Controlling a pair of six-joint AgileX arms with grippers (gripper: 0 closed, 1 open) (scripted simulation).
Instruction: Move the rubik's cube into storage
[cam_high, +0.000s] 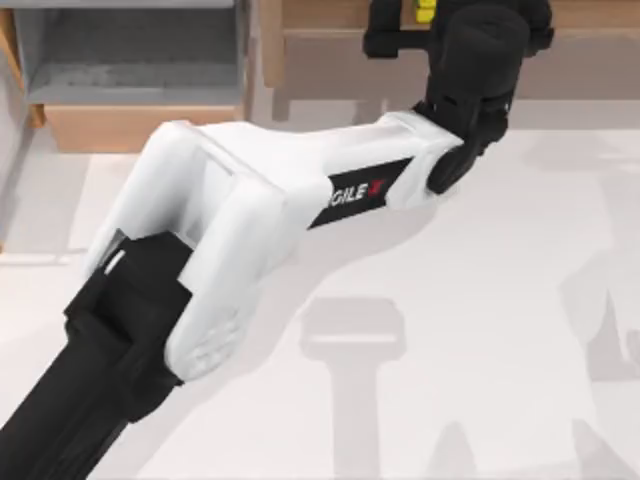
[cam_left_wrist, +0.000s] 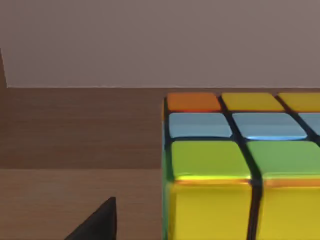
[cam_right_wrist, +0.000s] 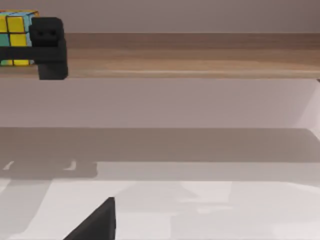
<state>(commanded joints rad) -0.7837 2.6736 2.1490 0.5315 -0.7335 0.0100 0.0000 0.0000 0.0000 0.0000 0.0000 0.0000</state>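
Note:
The rubik's cube (cam_left_wrist: 240, 165), with yellow, green, blue and orange tiles, rests on a brown wooden shelf (cam_left_wrist: 75, 145) at the back of the table. In the top view just a yellow sliver of the cube (cam_high: 425, 10) peeks out beside my left gripper (cam_high: 452, 18), which reaches over the shelf. One dark fingertip (cam_left_wrist: 100, 225) stands apart from the cube's side, so the gripper is open. The storage (cam_high: 130, 75), a grey-walled drawer with a light wood front, sits pulled out at the back left. My right gripper is parked facing the shelf, its fingertip (cam_right_wrist: 100, 222) held wide, open.
The long wooden shelf (cam_right_wrist: 200, 55) runs along the back right, raised above the white tabletop (cam_high: 480, 330). My left arm's white link (cam_high: 260, 200) stretches diagonally from the front left toward the shelf.

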